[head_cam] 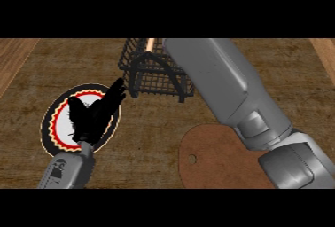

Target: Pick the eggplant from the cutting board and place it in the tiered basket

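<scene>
Our left hand (91, 113) rests at the left of the scene over a round plate (51, 133) with a black and red rim, its fingers straight and relaxed, pointing far and to the right. Our right forearm (229, 88) stretches across the brown cutting board (209, 155) toward the black wire basket (147, 73) on the far side of the worktop (150, 128). The right hand is hidden, so we cannot tell its state. We cannot see the eggplant anywhere.

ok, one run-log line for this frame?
left hand open over plate | right hand hidden, forearm at tiered basket | cutting board bare | eggplant unseen
</scene>
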